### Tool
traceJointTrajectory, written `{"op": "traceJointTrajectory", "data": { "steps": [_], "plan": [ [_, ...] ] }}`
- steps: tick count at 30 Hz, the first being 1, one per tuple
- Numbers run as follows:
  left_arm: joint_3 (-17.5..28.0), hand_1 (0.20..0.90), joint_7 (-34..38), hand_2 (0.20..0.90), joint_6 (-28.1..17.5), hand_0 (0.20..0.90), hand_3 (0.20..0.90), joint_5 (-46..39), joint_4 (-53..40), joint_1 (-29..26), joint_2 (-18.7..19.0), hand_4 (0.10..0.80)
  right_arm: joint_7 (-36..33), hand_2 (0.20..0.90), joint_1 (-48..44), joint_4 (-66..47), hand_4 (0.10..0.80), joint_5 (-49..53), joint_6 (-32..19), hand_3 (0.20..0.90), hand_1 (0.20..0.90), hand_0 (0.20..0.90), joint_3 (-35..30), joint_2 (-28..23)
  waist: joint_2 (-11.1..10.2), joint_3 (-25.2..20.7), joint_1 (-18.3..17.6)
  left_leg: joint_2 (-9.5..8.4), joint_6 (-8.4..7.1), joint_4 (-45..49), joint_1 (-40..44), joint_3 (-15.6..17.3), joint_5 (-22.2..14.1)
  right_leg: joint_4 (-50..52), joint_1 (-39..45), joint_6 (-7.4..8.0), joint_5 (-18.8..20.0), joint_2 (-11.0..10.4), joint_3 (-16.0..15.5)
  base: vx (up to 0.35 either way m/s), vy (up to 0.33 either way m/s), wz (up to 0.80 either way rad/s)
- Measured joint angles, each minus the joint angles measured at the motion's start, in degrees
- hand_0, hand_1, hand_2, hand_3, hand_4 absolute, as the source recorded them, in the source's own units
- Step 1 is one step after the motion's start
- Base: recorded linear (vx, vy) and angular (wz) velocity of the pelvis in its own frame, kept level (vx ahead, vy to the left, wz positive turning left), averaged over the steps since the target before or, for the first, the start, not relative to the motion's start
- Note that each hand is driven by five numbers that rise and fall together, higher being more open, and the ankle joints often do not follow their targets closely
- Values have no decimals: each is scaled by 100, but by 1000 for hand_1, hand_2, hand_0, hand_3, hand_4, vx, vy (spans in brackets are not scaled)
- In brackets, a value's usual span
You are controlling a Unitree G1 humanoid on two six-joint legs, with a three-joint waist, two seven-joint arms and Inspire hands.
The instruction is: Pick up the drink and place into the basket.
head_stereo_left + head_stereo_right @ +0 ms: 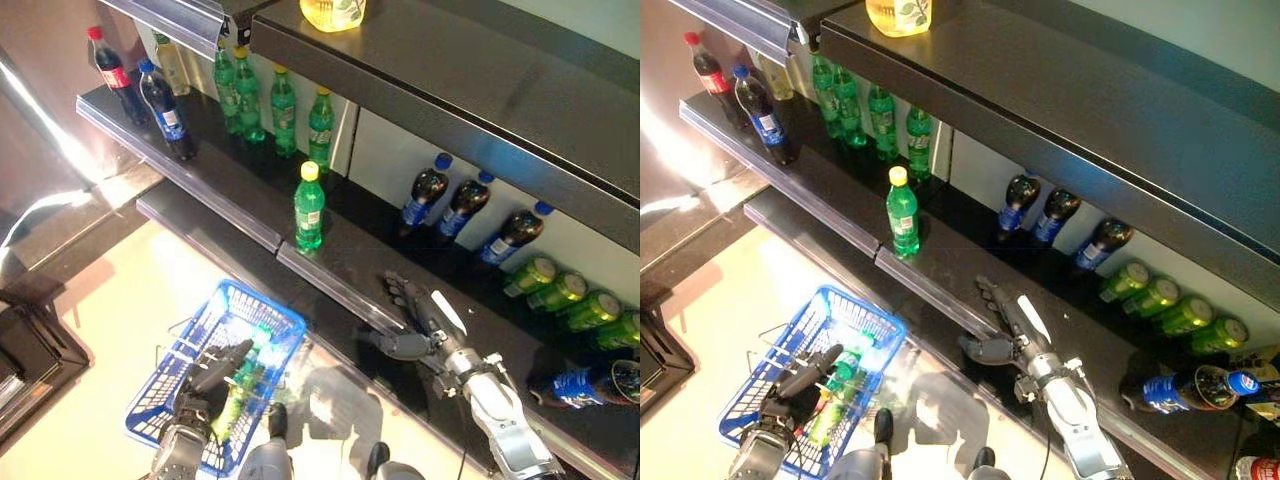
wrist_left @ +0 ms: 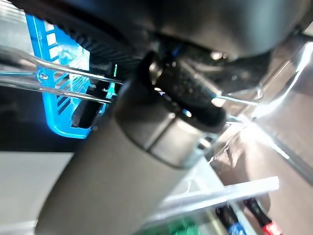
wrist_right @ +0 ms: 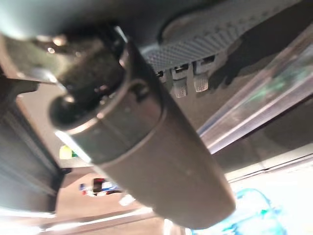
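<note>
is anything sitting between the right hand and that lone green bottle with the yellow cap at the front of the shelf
Nothing visible does. The open right hand hovers over bare dark shelf, and the yellow-capped green plastic bottle stands alone, upright, farther along to its left. The dark cola bottles sit back against the wall, off that line.

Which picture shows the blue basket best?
The left eye view: the whole basket shows from above, with a green bottle inside and the left hand at its handle. The right eye view shows nearly the same. The left wrist view catches only one blue corner; the right wrist view only a blurred blue patch.
</note>
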Motion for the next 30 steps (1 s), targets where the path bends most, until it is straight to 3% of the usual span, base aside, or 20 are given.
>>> {"op": "traceJointTrajectory", "data": {
  "steps": [10,21,30],
  "plan": [
    [157,300,78,300,-202,300,200,113,1243,-21,-140,100,17,900,69,1088,800,-251,-320,900,900,900,7,48,-30,-260,-101,24,3,-17,77,134,-70,-2,-35,-3,10,-6,124,9,-4,-6],
    [150,300,77,300,-220,300,200,241,1825,-29,-152,100,-116,900,-5,1941,800,-363,-566,900,900,900,55,292,28,-743,-254,26,-3,-42,98,185,-102,-3,-51,-4,9,-13,221,5,-2,-1],
    [142,300,77,300,-258,300,200,271,1918,-67,-333,100,-271,900,84,1802,800,-441,-600,900,900,900,53,297,31,-768,-394,48,-7,-46,174,270,-101,-18,-31,-6,11,-6,276,7,-5,-4]
  ]
}}
